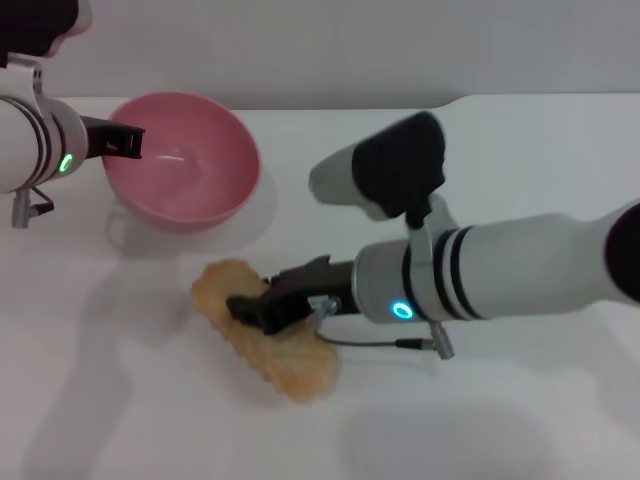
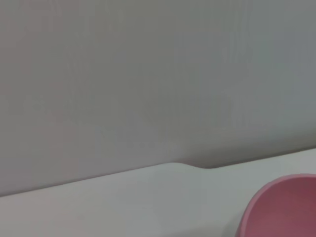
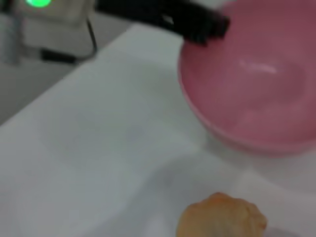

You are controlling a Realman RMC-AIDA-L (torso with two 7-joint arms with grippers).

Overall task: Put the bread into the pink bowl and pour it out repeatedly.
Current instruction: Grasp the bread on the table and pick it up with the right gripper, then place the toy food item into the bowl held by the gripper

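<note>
right gripper (image 1: 250, 312) is closing on the bread (image 1: 265, 340); left gripper (image 1: 128, 143) clamps the pink bowl (image 1: 185, 160) rim.

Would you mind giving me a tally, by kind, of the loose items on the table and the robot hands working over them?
Bread: 1, the bread, lying on the white table.
Bowls: 1, the pink bowl, empty.
Robot hands: 2, the left hand at the bowl's rim, the right hand down on the bread.
Total: 4.
</note>
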